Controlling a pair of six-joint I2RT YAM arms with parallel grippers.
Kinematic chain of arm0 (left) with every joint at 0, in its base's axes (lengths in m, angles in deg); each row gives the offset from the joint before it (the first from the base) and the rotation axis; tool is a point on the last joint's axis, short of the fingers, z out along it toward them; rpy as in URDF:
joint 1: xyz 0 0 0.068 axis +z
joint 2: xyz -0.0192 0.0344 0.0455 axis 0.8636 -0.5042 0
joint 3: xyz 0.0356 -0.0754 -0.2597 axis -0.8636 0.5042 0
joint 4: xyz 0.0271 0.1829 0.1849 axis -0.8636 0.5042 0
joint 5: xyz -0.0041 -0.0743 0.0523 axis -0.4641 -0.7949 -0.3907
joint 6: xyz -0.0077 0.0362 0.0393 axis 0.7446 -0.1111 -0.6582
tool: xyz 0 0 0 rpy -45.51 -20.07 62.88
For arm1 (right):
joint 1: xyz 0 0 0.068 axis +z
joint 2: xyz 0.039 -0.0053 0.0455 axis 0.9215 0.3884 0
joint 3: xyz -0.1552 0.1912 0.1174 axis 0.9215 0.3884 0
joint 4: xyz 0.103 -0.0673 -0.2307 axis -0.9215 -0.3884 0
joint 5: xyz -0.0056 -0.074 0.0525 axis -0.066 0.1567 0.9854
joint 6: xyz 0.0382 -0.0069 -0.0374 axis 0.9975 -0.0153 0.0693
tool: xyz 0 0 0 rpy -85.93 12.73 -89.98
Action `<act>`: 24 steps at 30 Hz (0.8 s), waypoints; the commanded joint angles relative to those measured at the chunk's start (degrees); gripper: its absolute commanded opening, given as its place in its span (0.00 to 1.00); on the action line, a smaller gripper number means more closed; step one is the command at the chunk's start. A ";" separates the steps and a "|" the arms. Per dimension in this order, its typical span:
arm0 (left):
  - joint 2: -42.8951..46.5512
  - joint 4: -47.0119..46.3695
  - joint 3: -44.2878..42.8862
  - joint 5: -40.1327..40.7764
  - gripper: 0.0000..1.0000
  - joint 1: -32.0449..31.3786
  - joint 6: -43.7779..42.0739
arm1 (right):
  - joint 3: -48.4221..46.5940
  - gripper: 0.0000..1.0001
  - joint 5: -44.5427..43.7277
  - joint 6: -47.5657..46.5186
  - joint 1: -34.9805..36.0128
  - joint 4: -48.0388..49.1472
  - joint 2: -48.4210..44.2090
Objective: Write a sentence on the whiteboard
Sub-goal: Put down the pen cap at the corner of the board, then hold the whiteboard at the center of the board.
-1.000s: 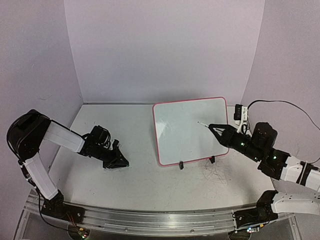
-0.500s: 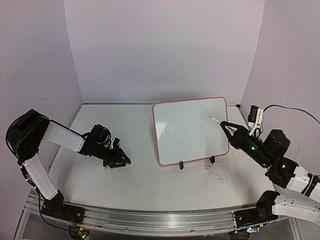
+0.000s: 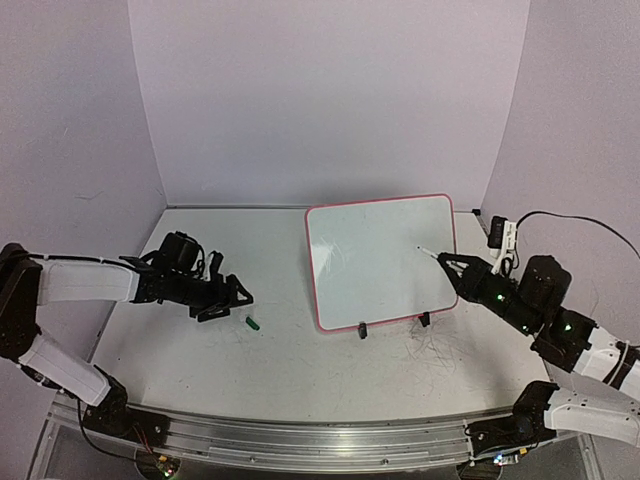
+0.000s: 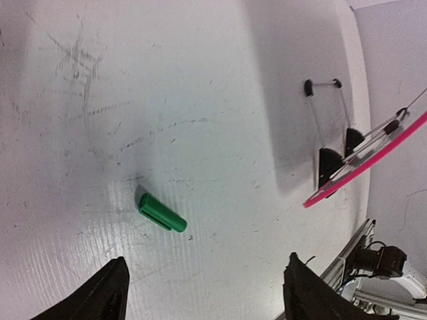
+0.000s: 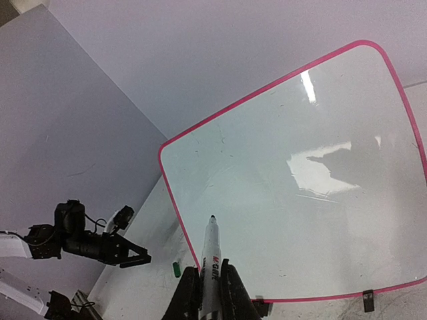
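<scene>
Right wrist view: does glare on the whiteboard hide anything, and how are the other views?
Right wrist view: a bright streak and a broad pale reflection on the whiteboard, no lettering legible; marker sharp. Top external view: even light, the near rail bowed by the lens. Left wrist view: crisp, a faint shadow beside the green cap.

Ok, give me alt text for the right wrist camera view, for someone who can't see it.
The right gripper holds a white marker, tip pointed at a pink-rimmed whiteboard showing no green writing. At lower left, the left gripper stands open near a small green cap on the table.
</scene>
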 commanded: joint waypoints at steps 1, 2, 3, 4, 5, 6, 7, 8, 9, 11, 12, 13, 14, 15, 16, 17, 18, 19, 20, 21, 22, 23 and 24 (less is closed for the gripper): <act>7.65 1.65 -1.97 3.22 0.89 0.14 -1.35 | -4.73 0.00 -3.53 -0.61 -0.17 -4.83 0.60; 8.72 1.51 -2.64 3.73 0.91 0.14 -1.91 | -4.98 0.00 -3.26 -1.18 -0.18 -5.64 1.25; 9.61 1.26 -3.45 4.17 0.92 0.14 -2.86 | -5.24 0.00 -2.79 -2.20 -0.15 -6.10 2.03; 10.26 0.89 -4.36 4.51 0.93 0.14 -3.99 | -5.52 0.00 -2.46 -3.57 -0.10 -6.54 2.85; 10.54 0.33 -5.59 4.98 0.93 0.14 -5.00 | -6.15 0.00 -2.14 -4.93 -0.17 -7.16 4.00; 10.53 -0.66 -6.71 5.48 0.94 0.14 -5.83 | -6.99 0.00 -1.80 -6.38 -0.14 -7.81 5.51; 10.35 -2.29 -7.56 5.51 0.94 0.14 -7.19 | -8.10 0.00 -1.72 -7.71 -0.13 -8.38 6.93; 10.11 -3.54 -8.38 5.17 0.94 0.10 -7.92 | -9.20 0.00 -0.59 -9.05 -0.17 -8.83 8.35; 9.51 -5.40 -9.19 4.56 0.94 0.13 -9.10 | -10.34 0.00 0.38 -10.49 -0.13 -9.06 9.68; 7.61 -9.39 -11.06 3.41 0.95 0.14 -11.34 | -12.57 0.00 1.91 -12.79 -0.13 -9.25 12.20; 6.43 -11.46 -11.92 2.81 0.95 0.14 -12.46 | -13.51 0.00 2.66 -14.07 -0.13 -9.31 13.34; 5.26 -13.93 -12.64 1.61 0.95 0.14 -13.24 | -14.55 0.00 3.58 -15.49 -0.09 -9.33 14.60; 4.11 -16.11 -13.33 -0.36 0.95 0.14 -13.95 | -15.51 0.00 4.51 -16.81 -0.07 -9.32 16.00; 2.95 -17.52 -14.32 -2.20 0.95 0.14 -14.61 | -16.70 0.00 5.78 -18.12 -0.11 -9.25 17.77; 1.17 -18.08 -15.77 -4.00 0.94 0.14 -15.19 | -17.67 0.00 6.81 -19.33 -0.13 -9.15 19.20; -0.97 -18.12 -17.55 -6.20 0.93 0.21 -15.81 | -18.61 0.00 7.72 -20.52 -0.12 -8.78 20.61; -3.25 -18.06 -19.29 -8.95 0.91 0.31 -16.41 | -19.50 0.00 8.50 -21.75 -0.12 -8.27 21.96; -5.47 -18.15 -20.89 -11.94 0.90 0.39 -16.92 | -20.24 0.00 9.23 -22.95 -0.13 -7.57 23.21; -7.23 -18.67 -22.36 -14.15 0.89 0.40 -17.25 | -20.97 0.00 10.26 -23.91 -0.13 -6.64 24.63; -8.98 -19.83 -23.24 -15.95 0.88 0.38 -17.37 | -21.78 0.00 11.20 -25.03 -0.13 -5.91 26.24; -10.73 -21.06 -24.14 -17.41 0.88 0.37 -17.42 | -22.35 0.00 11.86 -26.23 -0.13 -4.96 27.53; -12.23 -21.92 -25.09 -18.48 0.88 0.38 -17.47 | -22.86 0.00 12.63 -27.34 -0.13 -3.86 28.91; -14.05 -22.28 -26.38 -19.33 0.89 0.40 -17.13 | -23.46 0.00 13.22 -28.21 -0.13 -3.10 30.28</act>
